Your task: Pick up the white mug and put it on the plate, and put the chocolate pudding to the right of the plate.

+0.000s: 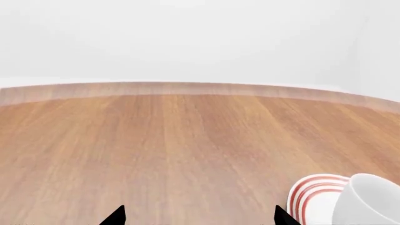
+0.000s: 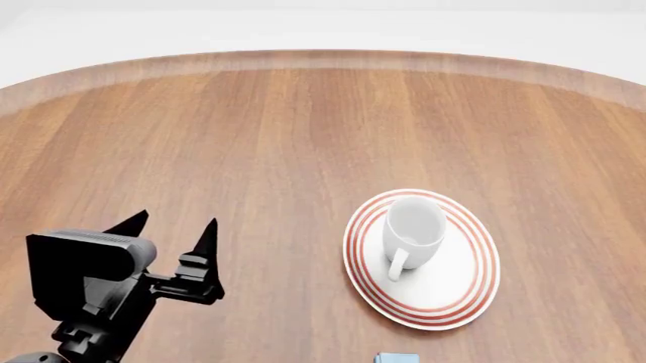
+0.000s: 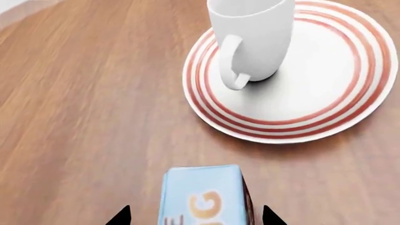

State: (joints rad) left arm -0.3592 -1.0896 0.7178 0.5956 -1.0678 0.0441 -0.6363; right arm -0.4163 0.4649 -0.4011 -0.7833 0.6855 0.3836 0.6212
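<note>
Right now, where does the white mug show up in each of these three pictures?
Left wrist: white mug at the lower right corner, partly cut off.
Head: right of centre, upright on the plate.
Right wrist: top centre.
Shared landmark: the red-ringed plate under it.

The left gripper [image 2: 172, 231] is matte black, a boxy body ending in two pointed, triangular fingers [image 2: 206, 238].
</note>
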